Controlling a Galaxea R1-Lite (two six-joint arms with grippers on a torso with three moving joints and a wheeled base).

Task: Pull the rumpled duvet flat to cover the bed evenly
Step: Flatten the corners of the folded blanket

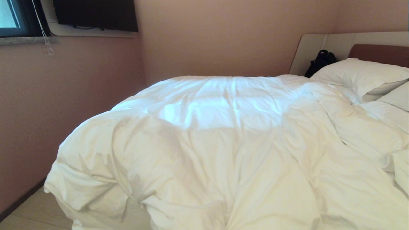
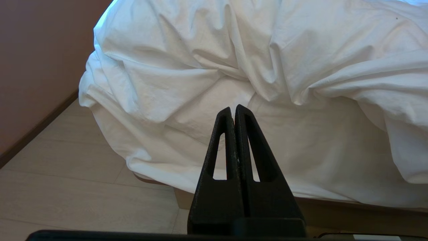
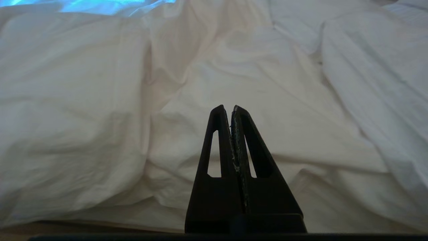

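The white puffy duvet [image 1: 204,143] lies creased over the bed [image 1: 377,52], flatter at the far side and bunched in folds near me and toward the right. Its near left corner [image 2: 110,100] hangs over the bed's edge toward the floor. My left gripper [image 2: 233,110] is shut and empty, pointing at the hanging folds from short of the bed's side. My right gripper [image 3: 229,109] is also shut with nothing in it, aimed low across the duvet [image 3: 267,83] top. Neither arm shows in the head view.
White pillows [image 1: 361,76] lie at the headboard on the right, with a black bag [image 1: 321,62] behind them. A pink wall [image 1: 64,95] runs close along the left. Pale floor [image 2: 67,187] and the bed's beige base [image 2: 184,199] lie below the left gripper.
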